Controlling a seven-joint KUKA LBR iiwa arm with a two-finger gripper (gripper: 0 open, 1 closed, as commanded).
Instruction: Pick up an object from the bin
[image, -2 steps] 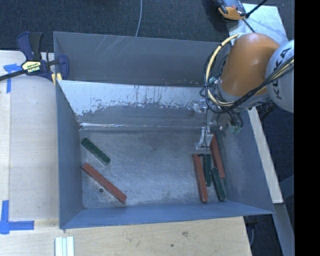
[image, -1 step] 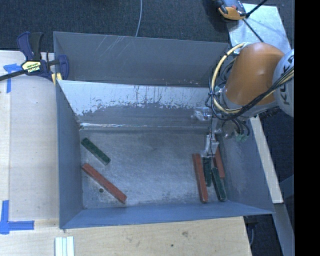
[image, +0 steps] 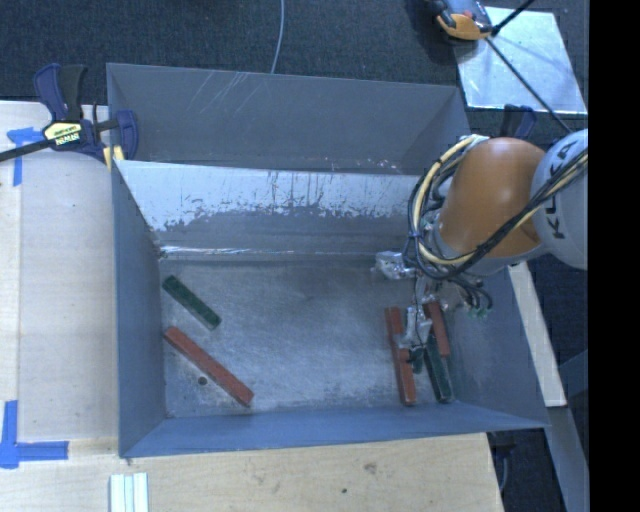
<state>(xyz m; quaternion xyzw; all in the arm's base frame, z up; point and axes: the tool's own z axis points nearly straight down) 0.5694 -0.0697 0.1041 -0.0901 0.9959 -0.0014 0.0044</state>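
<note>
Robot's gripper (image: 424, 335) hung low at the bin's (image: 290, 110) right end, down among huddled red sticks (image: 403, 372) and a green stick (image: 439, 378) | grip closed or apart: couldn't tell | likely target there; left sticks (image: 207, 367) lay well apart

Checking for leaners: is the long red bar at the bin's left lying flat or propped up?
Lying flat: the red bar lies slantwise, its whole length on the bin floor, below the green bar.
</note>
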